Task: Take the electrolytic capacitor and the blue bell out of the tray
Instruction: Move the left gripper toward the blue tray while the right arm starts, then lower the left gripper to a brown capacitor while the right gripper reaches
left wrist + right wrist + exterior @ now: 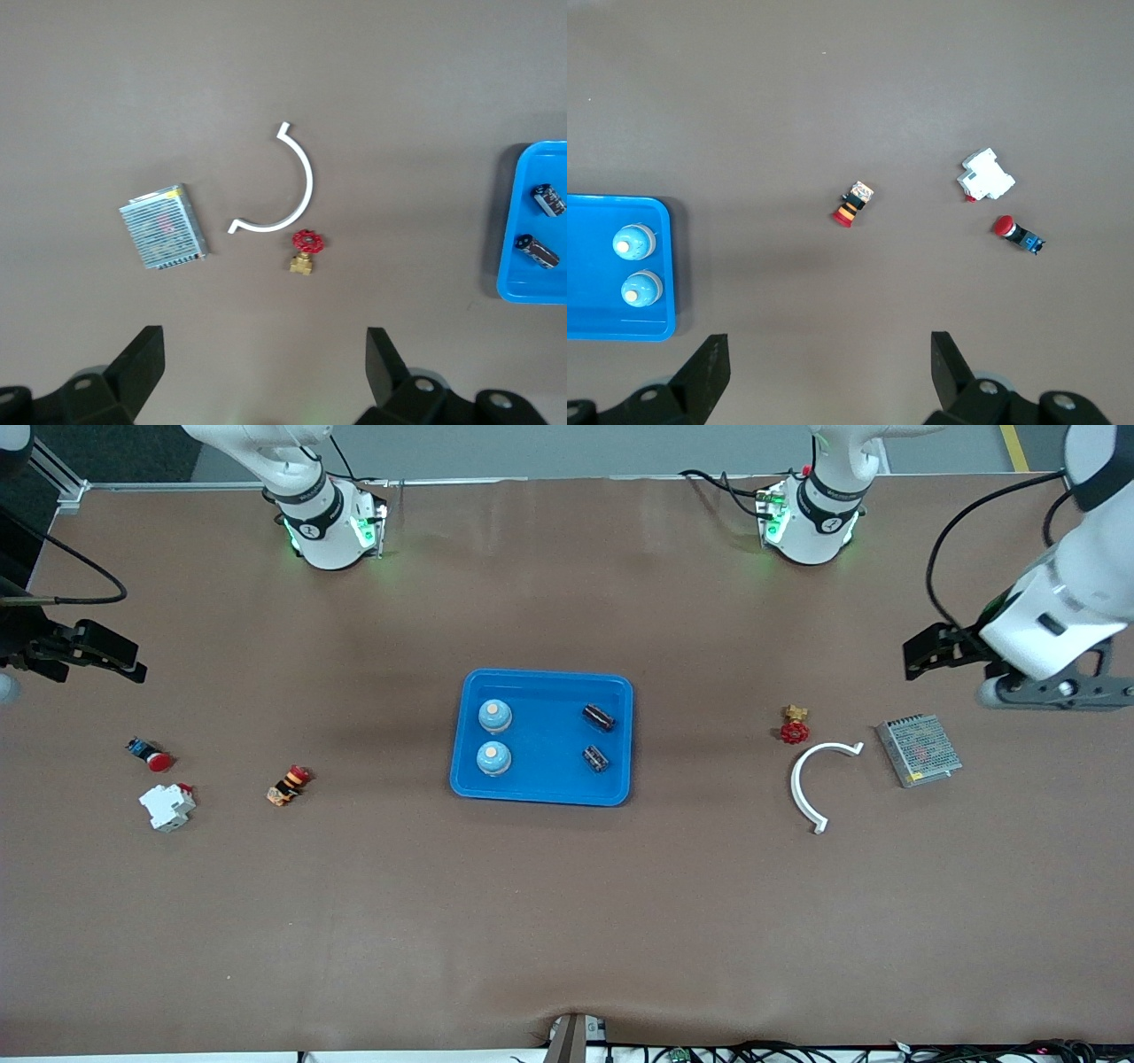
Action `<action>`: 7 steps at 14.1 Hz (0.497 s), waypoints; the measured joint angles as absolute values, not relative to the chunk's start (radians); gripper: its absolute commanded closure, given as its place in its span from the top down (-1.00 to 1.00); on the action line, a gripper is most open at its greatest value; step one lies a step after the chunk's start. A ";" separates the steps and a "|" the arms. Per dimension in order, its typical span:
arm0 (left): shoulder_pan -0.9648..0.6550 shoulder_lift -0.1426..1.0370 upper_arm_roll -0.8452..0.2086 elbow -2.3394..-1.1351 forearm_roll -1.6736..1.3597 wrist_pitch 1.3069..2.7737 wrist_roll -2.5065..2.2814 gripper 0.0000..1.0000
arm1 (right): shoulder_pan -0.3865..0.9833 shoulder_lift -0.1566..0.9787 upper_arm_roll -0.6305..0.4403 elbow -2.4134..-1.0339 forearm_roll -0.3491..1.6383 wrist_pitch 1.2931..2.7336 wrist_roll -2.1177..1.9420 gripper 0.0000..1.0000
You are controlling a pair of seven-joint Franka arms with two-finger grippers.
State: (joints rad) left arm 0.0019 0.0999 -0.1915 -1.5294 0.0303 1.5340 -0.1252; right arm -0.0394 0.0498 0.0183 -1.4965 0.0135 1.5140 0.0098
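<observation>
two bells (494,736) and two capacitors (598,737) in blue tray (540,790), between wide-open, empty left gripper (926,657) and right gripper (111,657).

Tray (542,793), frame centre: glossy blue plastic. Table (567,921): matt brown, smooth covering. Power supply (919,750), right of frame: perforated grey metal. Curved clip (804,779): smooth white plastic. Valve (795,724): brass-coloured body.

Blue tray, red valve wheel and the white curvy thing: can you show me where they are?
blue tray (540,788): front view, on its rim nearest the camera.
red valve wheel (795,732): front view, on the middle of the red handwheel.
white curvy thing (800,772): front view, on the middle of its arc.
</observation>
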 measured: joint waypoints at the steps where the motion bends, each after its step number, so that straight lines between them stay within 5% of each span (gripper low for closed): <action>1: -0.012 0.116 -0.198 -1.530 0.030 1.538 -0.157 1.00 | -0.040 0.050 0.018 -1.497 0.014 1.514 0.010 1.00; 7: -0.198 0.189 -0.218 -1.656 0.028 1.719 -0.444 1.00 | -0.040 0.050 0.016 -1.498 0.014 1.513 0.010 1.00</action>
State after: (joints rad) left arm -0.1976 0.1894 -0.2179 -1.6555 0.0276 1.7194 -0.4441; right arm -0.0401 0.0499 0.0162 -1.4985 0.0135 1.5127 0.0100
